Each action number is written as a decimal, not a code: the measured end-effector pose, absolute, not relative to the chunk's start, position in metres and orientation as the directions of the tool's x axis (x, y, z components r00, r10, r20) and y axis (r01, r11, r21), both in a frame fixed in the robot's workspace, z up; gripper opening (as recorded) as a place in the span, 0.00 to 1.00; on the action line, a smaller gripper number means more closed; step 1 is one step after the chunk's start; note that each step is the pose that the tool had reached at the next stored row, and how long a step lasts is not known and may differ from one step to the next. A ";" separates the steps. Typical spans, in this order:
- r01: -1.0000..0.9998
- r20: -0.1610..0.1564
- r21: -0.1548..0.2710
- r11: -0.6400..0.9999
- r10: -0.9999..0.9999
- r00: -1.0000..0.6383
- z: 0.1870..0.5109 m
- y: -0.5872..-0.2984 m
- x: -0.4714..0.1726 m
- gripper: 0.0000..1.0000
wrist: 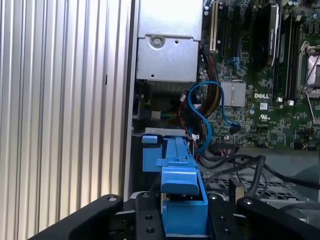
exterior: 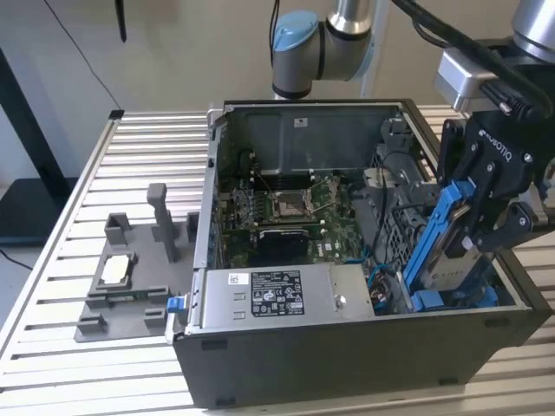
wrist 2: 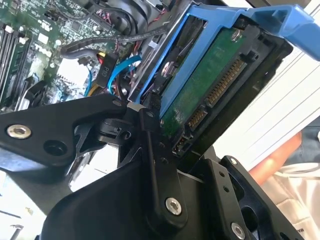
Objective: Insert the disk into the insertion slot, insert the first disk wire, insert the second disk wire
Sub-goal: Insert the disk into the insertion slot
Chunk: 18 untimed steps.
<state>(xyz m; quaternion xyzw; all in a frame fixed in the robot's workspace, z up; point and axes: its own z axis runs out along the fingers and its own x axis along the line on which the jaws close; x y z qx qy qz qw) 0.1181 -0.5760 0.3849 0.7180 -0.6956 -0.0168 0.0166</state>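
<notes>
Your jaws are clamped on the disk (exterior: 436, 241), pinching its blue carrier from both sides. The disk stands on edge and tilted at the case's (exterior: 347, 364) corner on the exterior view's right. Its lower end is dipped inside by the drive cage and its upper end pokes above the rim. In the second wrist view its connector (wrist 2: 225, 80) faces the camera. A blue cable (wrist: 200, 110) loops loose beside the motherboard (wrist: 270, 100). The case sits on the slatted counter (exterior: 147, 147).
</notes>
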 end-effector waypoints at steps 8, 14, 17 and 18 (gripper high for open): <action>-0.998 -0.001 0.047 -0.032 -0.999 0.032 0.379 -0.576 0.118 0.33; -0.998 -0.001 0.047 -0.032 -0.999 0.032 0.379 -0.576 0.118 0.34; -0.998 -0.001 0.047 -0.032 -0.999 0.032 0.378 -0.576 0.118 0.41; -0.998 -0.001 0.047 -0.032 -0.999 0.032 0.378 -0.576 0.118 0.41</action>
